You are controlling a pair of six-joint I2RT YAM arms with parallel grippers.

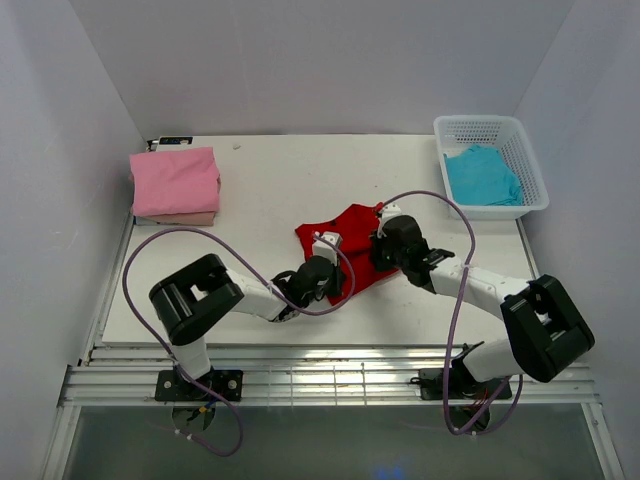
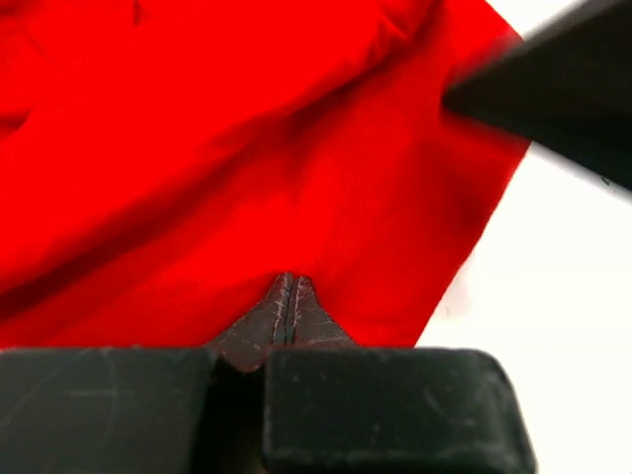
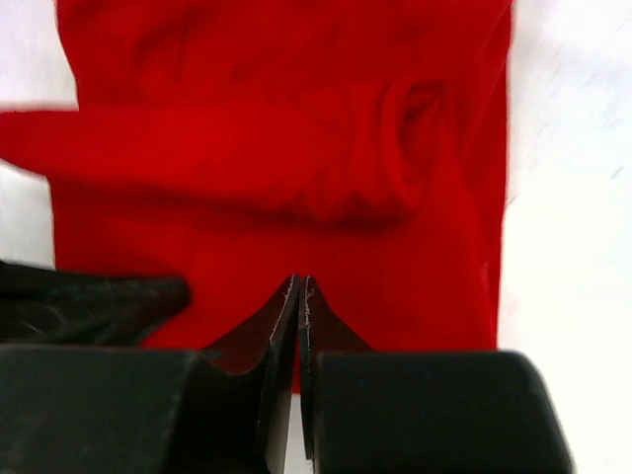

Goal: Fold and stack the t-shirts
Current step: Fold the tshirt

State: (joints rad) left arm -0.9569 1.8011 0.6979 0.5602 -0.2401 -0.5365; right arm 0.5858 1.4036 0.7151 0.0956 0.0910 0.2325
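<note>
From above we see the red t-shirt point(image 1: 350, 228) mid-table and a pink t-shirt point(image 1: 175, 180) far left; the wrist views show us the left gripper point(image 2: 287, 283) and right gripper point(image 3: 299, 284) clamped on its hem.

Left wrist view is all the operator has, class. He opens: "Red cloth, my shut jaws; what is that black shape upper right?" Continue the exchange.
Observer: The right gripper, jaws shut at the red t-shirt's near edge.
Operator: Any shirts folded already?
Observer: A folded pink t-shirt lies on a beige one, far left.
Operator: Any waiting?
Observer: A turquoise t-shirt lies in the white basket, far right.
</note>
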